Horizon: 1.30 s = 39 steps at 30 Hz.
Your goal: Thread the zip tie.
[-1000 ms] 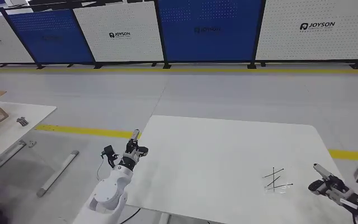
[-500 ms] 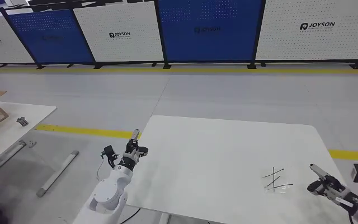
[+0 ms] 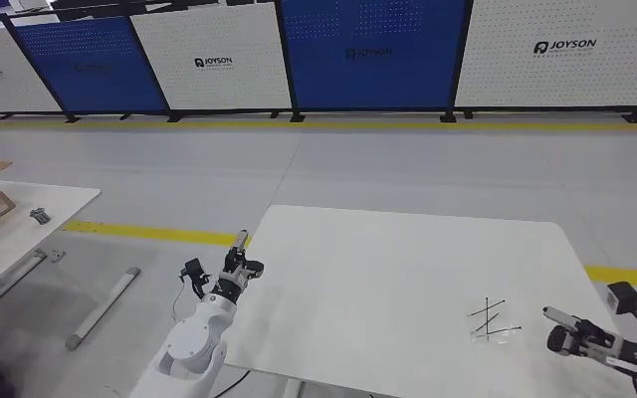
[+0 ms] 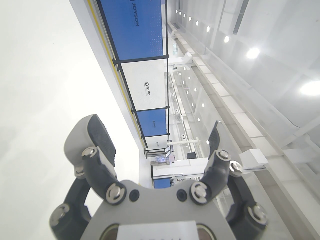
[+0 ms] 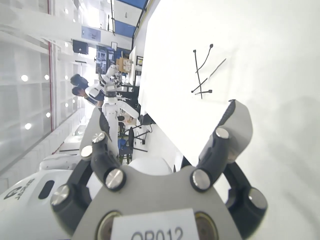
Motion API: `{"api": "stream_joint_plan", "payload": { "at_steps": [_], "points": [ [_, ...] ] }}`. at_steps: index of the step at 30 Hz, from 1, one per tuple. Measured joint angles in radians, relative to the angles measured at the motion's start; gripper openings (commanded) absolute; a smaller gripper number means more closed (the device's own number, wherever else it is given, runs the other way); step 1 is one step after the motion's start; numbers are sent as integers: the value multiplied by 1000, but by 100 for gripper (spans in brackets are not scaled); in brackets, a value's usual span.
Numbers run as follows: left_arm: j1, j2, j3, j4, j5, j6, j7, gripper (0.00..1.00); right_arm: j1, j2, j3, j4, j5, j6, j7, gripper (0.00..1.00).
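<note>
Several thin black plastic zip ties (image 3: pixel 491 320) lie crossed on the white table (image 3: pixel 398 259) near, ahead of my wide-open, empty right gripper (image 5: pixel 167 109); my left gripper (image 4: pixel 157 128), likewise open and empty, sits well apart.

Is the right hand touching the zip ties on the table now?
Apart. The right wrist view shows bare table between the open right hand and the zip ties.
</note>
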<state>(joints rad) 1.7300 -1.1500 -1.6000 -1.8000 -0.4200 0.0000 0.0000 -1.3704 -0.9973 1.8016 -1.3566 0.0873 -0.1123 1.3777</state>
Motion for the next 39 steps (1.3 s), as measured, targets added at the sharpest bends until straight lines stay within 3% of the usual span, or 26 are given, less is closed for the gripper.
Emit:
{"api": "stream_joint_plan", "payload": {
  "at_steps": [17,22,30,39],
  "points": [
    [0,0,0,0,0,0,0,100,19,2,-17,21,-26,7,-3,100],
    [0,0,0,0,0,0,0,100,9,9,-39,-22,-93,-16,-14,100],
    [0,0,0,0,0,0,0,100,76,19,-116,24,-159,1,12,100],
    [0,0,0,0,0,0,0,100,78,19,-117,26,-160,2,12,100]
  ]
}}
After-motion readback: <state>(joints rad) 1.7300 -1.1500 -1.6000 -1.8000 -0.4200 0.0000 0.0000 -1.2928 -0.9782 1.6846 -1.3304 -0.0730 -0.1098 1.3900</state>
